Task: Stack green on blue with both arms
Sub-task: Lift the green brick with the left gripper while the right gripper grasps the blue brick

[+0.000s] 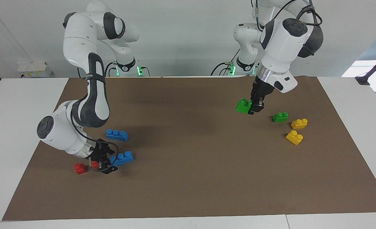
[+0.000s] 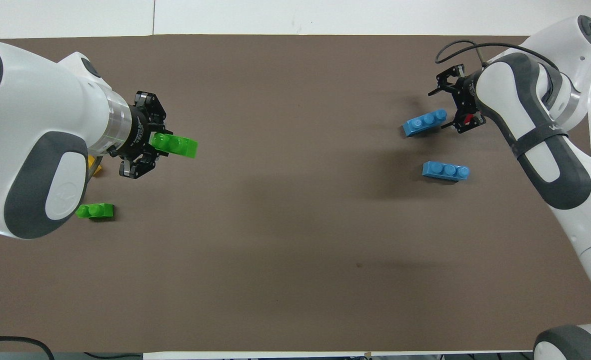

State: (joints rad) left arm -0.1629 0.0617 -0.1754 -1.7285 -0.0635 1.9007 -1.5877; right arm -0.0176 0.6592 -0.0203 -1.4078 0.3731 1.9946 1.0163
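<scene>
From the right arm's end of the worktop point(image 1: 188, 197) to the left arm's, as the facing view runs. The right arm's black two-finger tool point(image 1: 107, 165) is low at the end of the farther of two long, low blue plastic bricks with three studs point(image 1: 122, 158); its jaws stand wide, the near finger still above the brown mat point(image 1: 188, 152) by that brick's end, and no grip on the brick is evident. Two small red plastic bricks sit close by: one point(image 1: 80, 168) apart on the mat, the other point(image 1: 94, 164) right against the tool. The second blue three-stud brick point(image 1: 117, 135) lies nearer to the robots, untouched. The middle of the mat carries only the arms' shadows. Toward the left arm's end, the left arm's black tool point(image 1: 254, 108) is raised over the mat with its fingers clamped on a small bright green plastic brick with two studs point(image 1: 244, 106), which juts out sideways from the tool and is clear of the surface. The other green two-stud brick point(image 1: 280, 117) rests on the mat, with two yellow two-stud plastic bricks point(image 1: 299, 123) point(image 1: 294, 137) just beside it. Judged progress: the green brick is picked up and in the air, but well apart from both blue bricks; the blue brick appears not yet grasped. What remains, by this reading, is securing the blue brick, bringing the two together, and seating green on blue's studs.
</scene>
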